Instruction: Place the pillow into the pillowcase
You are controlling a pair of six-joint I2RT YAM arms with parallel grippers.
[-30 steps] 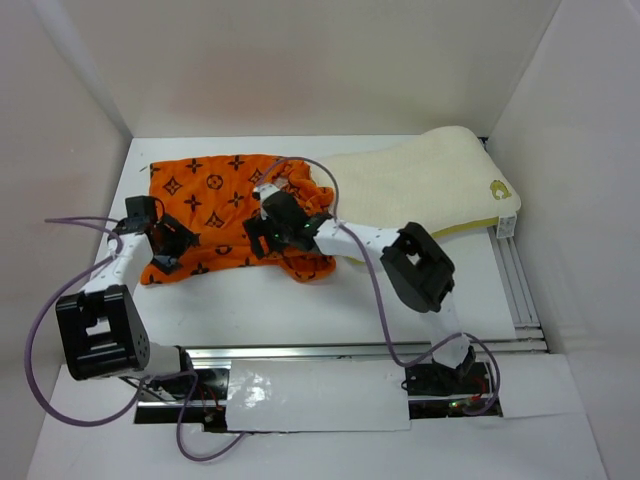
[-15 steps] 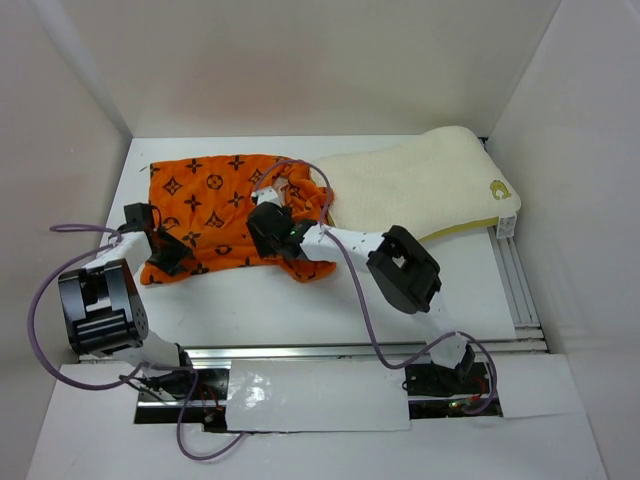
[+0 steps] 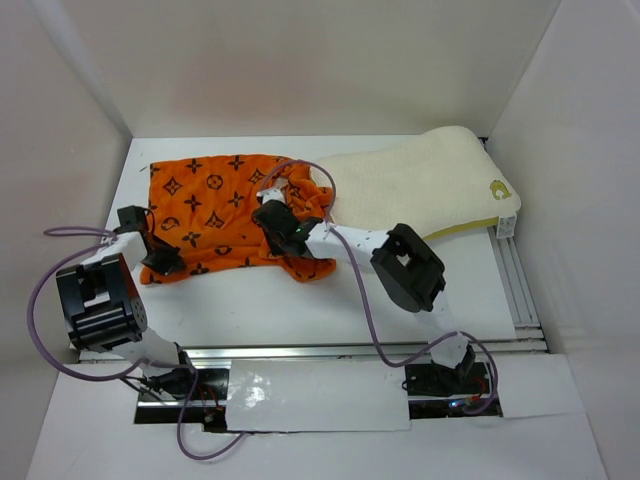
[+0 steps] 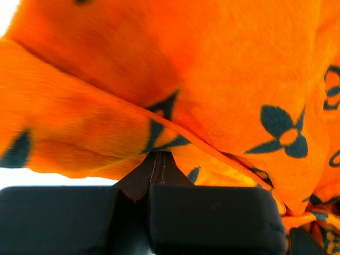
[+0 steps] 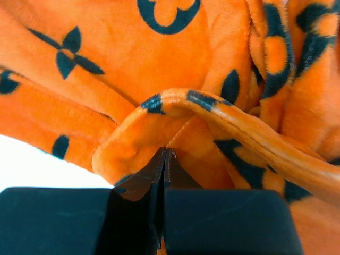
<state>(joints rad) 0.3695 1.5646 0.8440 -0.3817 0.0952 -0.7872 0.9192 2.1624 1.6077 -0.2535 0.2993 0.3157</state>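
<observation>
The orange pillowcase (image 3: 215, 205) with dark motifs lies crumpled across the back left of the table. The cream pillow (image 3: 420, 180) lies to its right, its left end touching the pillowcase's bunched right edge. My left gripper (image 3: 165, 258) is at the pillowcase's front left corner. In the left wrist view its jaws (image 4: 158, 155) are shut, pinching the edge of the pillowcase (image 4: 175, 69). My right gripper (image 3: 283, 222) is at the bunched right part. In the right wrist view its jaws (image 5: 166, 152) are shut on a fold of the pillowcase (image 5: 159, 53).
White walls close in the table at the back and both sides. An aluminium rail (image 3: 515, 280) runs along the right edge and another (image 3: 330, 350) along the front. Purple cables (image 3: 40, 290) loop beside the left arm.
Both grippers have gone from open to shut at the pillowcase. The left arm has lowered a little, its gripper now at the front left corner.
</observation>
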